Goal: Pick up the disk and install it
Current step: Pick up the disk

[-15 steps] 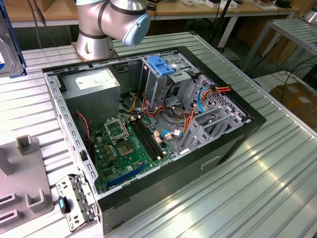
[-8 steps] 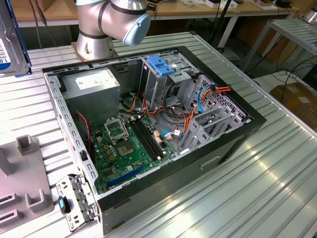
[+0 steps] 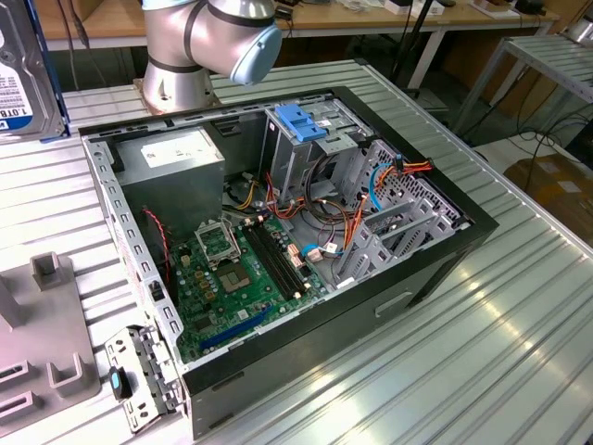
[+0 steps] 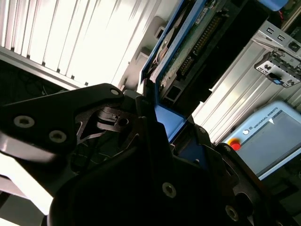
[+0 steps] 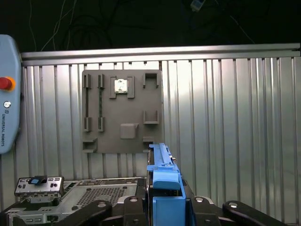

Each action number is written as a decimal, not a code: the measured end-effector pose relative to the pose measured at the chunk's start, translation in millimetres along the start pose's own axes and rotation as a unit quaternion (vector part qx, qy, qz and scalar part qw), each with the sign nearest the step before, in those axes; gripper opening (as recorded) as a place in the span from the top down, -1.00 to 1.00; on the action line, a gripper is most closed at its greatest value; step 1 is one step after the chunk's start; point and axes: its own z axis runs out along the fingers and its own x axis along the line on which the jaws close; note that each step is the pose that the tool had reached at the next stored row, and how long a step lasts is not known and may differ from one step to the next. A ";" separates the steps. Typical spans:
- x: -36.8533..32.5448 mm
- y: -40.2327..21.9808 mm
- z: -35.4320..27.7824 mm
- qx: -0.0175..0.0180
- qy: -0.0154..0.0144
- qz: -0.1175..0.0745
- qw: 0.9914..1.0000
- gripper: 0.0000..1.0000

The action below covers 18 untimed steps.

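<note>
The disk (image 3: 26, 79) shows at the exterior view's far left, up off the table: a grey drive with a white label and a blue rail along its edge. In both wrist views its blue carrier (image 5: 163, 181) sticks out from between the black fingers of my gripper (image 5: 165, 209), which is shut on it. In the second wrist view the disk's (image 4: 190, 44) connector edge and circuit board run away from the gripper (image 4: 164, 129). The open computer case (image 3: 445, 269) lies on the table, with a metal drive cage topped by a blue latch (image 3: 301, 120) at its far side.
A grey fixture plate (image 5: 122, 113) with slots lies on the ribbed aluminium table (image 3: 482, 352). A metal bracket with a blue knob (image 3: 139, 375) sits by the case's near corner. A teach pendant (image 4: 268, 136) lies nearby. The arm's base (image 3: 181, 56) stands behind the case.
</note>
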 end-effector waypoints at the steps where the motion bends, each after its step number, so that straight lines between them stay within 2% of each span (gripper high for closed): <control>1: -0.1 -1.3 0.0 0.000 0.000 0.000 1.000 0.26; 8: -0.4 -8.6 0.1 0.000 0.000 0.000 1.000 0.26; 11: -0.6 -14.3 0.2 0.000 0.000 0.000 1.000 0.26; 18: -0.9 -20.8 0.3 0.000 0.000 0.000 1.000 0.26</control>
